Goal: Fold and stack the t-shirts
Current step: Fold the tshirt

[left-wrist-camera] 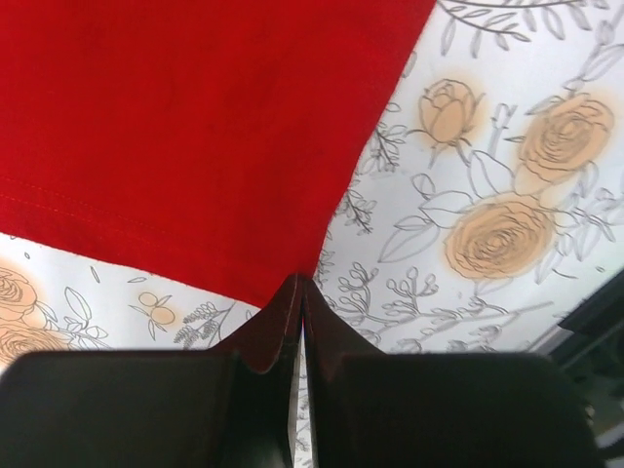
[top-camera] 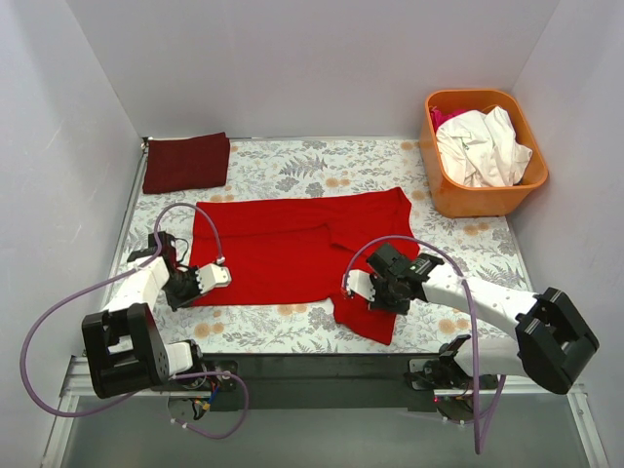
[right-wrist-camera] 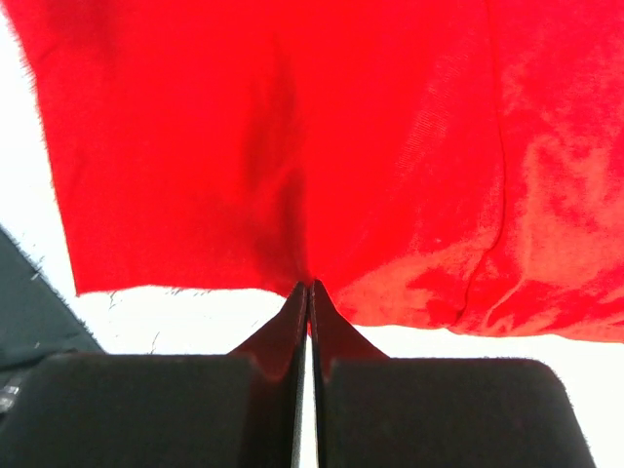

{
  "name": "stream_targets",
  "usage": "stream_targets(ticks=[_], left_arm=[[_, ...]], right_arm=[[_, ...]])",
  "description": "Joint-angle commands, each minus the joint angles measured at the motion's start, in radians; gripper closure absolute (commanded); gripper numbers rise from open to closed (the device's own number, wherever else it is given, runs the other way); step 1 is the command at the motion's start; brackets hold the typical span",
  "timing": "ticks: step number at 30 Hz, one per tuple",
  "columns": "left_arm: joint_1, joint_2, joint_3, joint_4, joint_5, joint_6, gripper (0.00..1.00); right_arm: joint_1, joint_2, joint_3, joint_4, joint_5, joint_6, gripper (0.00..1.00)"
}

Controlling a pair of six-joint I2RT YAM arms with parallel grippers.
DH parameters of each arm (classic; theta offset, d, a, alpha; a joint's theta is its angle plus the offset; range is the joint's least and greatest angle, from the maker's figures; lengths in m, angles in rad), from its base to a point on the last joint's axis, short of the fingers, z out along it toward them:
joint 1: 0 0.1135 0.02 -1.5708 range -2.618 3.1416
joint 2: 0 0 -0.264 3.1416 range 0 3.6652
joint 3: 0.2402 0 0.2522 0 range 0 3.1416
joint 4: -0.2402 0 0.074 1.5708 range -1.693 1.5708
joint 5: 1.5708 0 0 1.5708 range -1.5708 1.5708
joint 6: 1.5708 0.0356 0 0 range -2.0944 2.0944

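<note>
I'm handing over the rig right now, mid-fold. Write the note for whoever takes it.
Left gripper: shut, pinching the red t-shirt by its near left corner.
Right gripper: shut on the same shirt's near edge, by the sleeve.
The red t-shirt lies mid-table, partly folded.
Done: maroon t-shirt folded, at the far left corner.
Left to do: finish folding the red one and stack it; the white t-shirt lies crumpled in the orange tub, far right.

A: Shirt colours?
B: Bright red t-shirt [top-camera: 283, 253] in the middle, dark maroon t-shirt [top-camera: 185, 163] far left, white t-shirt [top-camera: 483, 146] in the orange tub [top-camera: 468, 203].
A: The table [top-camera: 292, 166]?
B: White, grey leaves, peach roses.
</note>
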Motion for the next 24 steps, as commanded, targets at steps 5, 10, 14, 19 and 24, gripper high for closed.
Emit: stream_targets(ticks=[5,10,14,19,24], left_arm=[[0.011,-0.016,0.153,-0.172,0.087,0.000,1.00],[0.009,0.004,0.209,-0.186,0.114,-0.020,1.00],[0.011,0.029,0.233,-0.177,0.117,-0.024,1.00],[0.012,0.082,0.295,-0.171,0.147,-0.061,1.00],[0.012,0.125,0.356,-0.134,0.177,-0.103,1.00]], right_arm=[[-0.058,-0.083,0.098,-0.136,-0.104,-0.098,0.99],[-0.104,-0.103,0.143,-0.147,-0.092,-0.135,0.99],[-0.113,-0.111,0.161,-0.151,-0.079,-0.149,0.99],[-0.147,-0.105,0.206,-0.148,-0.068,-0.192,0.99],[-0.197,-0.040,0.279,-0.151,-0.071,-0.235,0.99]])
